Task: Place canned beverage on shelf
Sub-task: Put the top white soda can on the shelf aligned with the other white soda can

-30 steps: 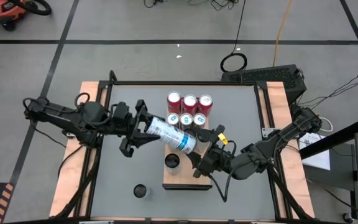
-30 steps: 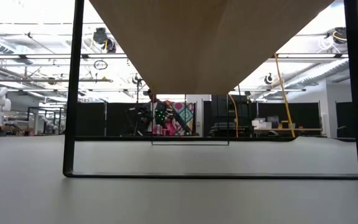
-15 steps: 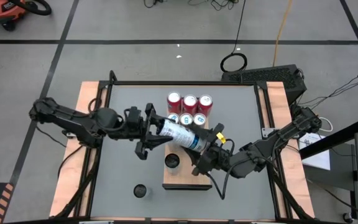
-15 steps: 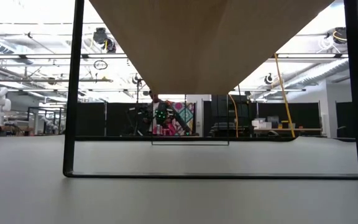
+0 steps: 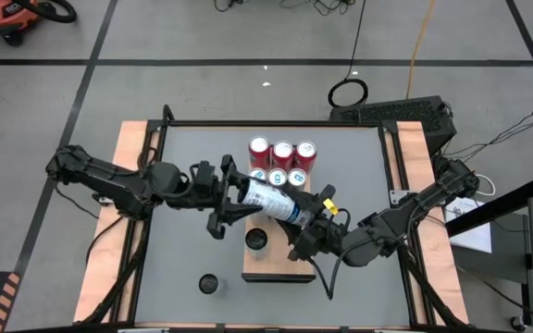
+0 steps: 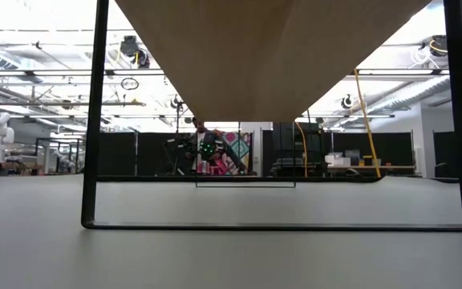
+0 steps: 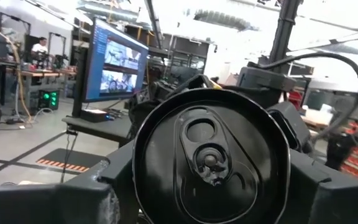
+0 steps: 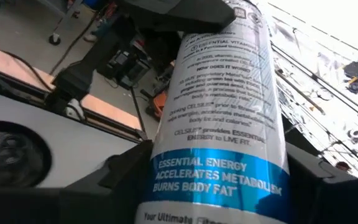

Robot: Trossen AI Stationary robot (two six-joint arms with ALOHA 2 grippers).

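Note:
A white and blue can (image 5: 271, 201) lies nearly level in the air between my two grippers, over the near middle of the table. My left gripper (image 5: 233, 193) is shut on its top end, and the pull-tab top (image 7: 210, 155) faces that wrist. My right gripper (image 5: 305, 223) is shut on its blue bottom end (image 8: 216, 177). The shelf (image 5: 283, 262), a light-brown board, stands just below and nearer. A dark-topped can (image 5: 256, 240) stands on the shelf's left part. The low view shows only the board's underside (image 6: 271, 56). My left gripper pinches the can's side wall at its top end (image 7: 143, 163) between its two fingers (image 7: 98, 196). It comes level from the table's left, with the fingers lying along the can. The can is lifted clear, nearly level. My right gripper has the can's blue bottom end (image 8: 166, 180) between its two fingers (image 8: 101, 183), which lie against both sides. It comes from the table's right, slanting a little upward, with the fingers along the can. The can is clear of the shelf.
Three red cans (image 5: 282, 150) and three white-topped cans (image 5: 278, 177) stand in two rows at the far middle, close behind the held can. A dark-topped can (image 5: 209, 283) stands on the grey tabletop near the front. The shelf's dark frame legs (image 6: 93, 120) rest on the table.
My left gripper has gone toward the table's right edge with the can, which has stayed nearly level and clear. The can's blue end has come in between my right gripper's fingers. My right arm has hardly moved.

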